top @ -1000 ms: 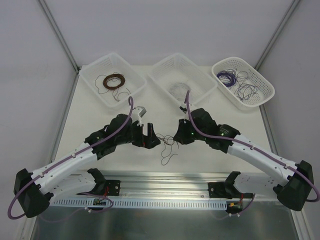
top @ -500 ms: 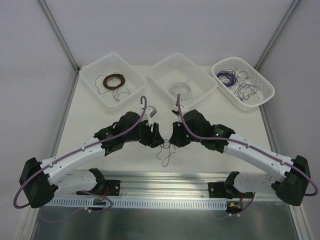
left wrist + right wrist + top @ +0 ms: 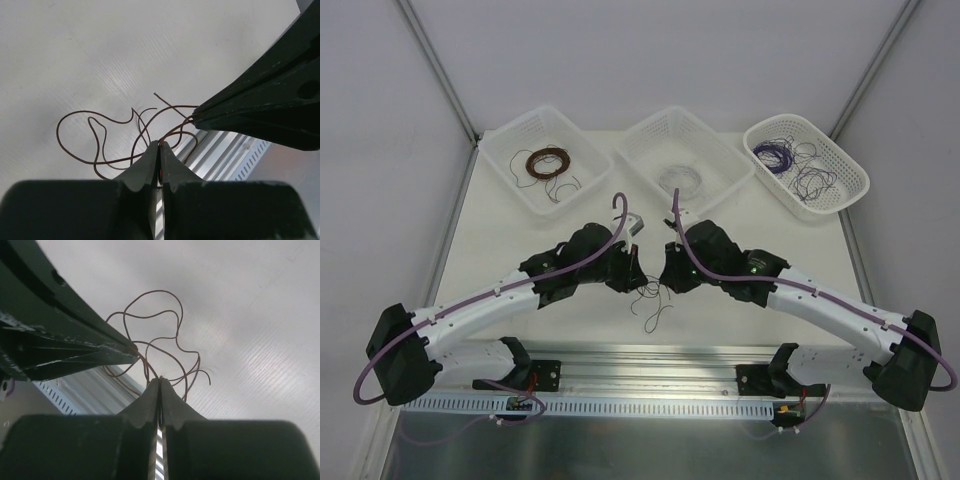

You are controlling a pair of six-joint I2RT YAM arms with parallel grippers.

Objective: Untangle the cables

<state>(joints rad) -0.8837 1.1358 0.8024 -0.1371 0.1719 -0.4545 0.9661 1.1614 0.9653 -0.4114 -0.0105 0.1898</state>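
Brown cables (image 3: 131, 134) in left hand (image 3: 159, 146)

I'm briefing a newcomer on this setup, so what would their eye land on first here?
The left tool and right tool meet tip to tip at mid-table, both shut on the thin brown cables tangled between them. Three white baskets line the far edge, the left one holding a brown coil.
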